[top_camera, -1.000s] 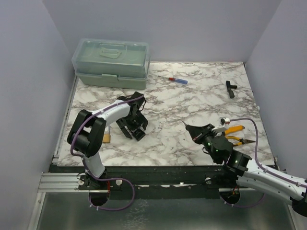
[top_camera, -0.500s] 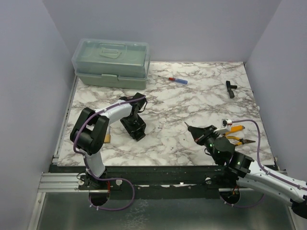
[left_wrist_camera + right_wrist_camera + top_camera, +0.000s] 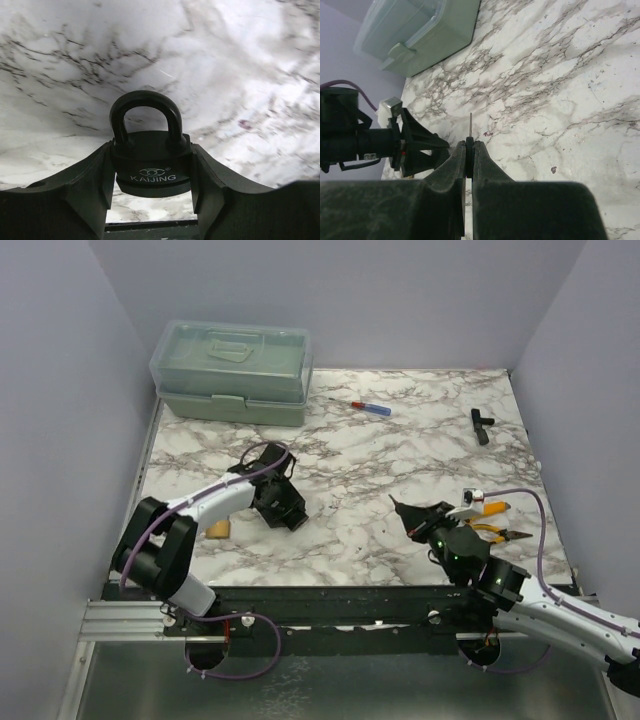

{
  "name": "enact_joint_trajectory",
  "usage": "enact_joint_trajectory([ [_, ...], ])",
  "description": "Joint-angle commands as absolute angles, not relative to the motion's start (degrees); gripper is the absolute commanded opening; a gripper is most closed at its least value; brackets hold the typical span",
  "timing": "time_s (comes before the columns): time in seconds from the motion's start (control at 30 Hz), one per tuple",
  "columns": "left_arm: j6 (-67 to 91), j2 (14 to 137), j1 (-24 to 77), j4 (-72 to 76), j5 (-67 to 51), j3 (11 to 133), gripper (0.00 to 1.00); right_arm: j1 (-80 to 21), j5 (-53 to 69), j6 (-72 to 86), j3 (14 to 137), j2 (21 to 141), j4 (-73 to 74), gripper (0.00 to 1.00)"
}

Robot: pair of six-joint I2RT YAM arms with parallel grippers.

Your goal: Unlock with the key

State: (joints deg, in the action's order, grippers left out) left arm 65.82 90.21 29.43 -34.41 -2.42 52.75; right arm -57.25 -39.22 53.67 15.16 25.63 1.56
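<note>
A black padlock (image 3: 151, 165) marked KAIJING, its shackle closed, sits between the two fingers of my left gripper (image 3: 151, 176), which is shut on its body above the marble table (image 3: 400, 460). From the top view my left gripper (image 3: 286, 512) is left of centre and hides most of the padlock. My right gripper (image 3: 405, 512) is shut on the key (image 3: 470, 131). The key's black head is pinched between the fingers and its thin metal blade sticks out towards the left gripper (image 3: 415, 150), with a gap between them.
A pale green toolbox (image 3: 235, 370) stands at the back left. A red and blue screwdriver (image 3: 365, 407) and a black T-shaped part (image 3: 482, 424) lie at the back. Yellow-handled pliers (image 3: 490, 520) lie by my right arm. A small tan block (image 3: 219, 529) lies beside the left arm.
My left gripper has shut from wide open onto the padlock, and its elbow has dropped down and to the left. The right gripper with the key has barely shifted.
</note>
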Motion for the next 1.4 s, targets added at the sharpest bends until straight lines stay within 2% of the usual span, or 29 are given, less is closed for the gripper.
enact_joint_trajectory([
  [0.0, 68.95, 80.67, 29.71, -19.33, -6.2, 48.43, 0.0, -57.22, -39.94, 47.77, 16.11, 27.31, -2.89, 0.01],
  [0.3, 72.6, 69.69, 29.18, -6.98, -9.65, 41.79, 0.0, -57.22, -28.0, 33.69, 16.12, 35.17, -22.38, 0.01],
  [0.63, 83.95, 62.05, 28.67, 2.52, -11.4, 34.99, 0.0, -57.26, -11.79, 23.12, 15.5, 45.55, -41.12, 0.01],
  [0.8, 89.46, 60.49, 28.32, 5.75, -13.98, 32.66, 0.0, -57.22, -8.31, 22.75, 17.49, 51.9, -44.49, 0.01],
  [1.03, 89.58, 59.81, 27.86, 6.25, -17.24, 33.03, 0.0, -57.22, -4.67, 20.99, 19.15, 57.25, -46.72, 0.01],
  [1.37, 91.38, 58.98, 27.84, 6.02, -18.44, 32.6, 0.0, -57.22, -6.44, 21.5, 21.89, 63.44, -45.98, 0.01],
])
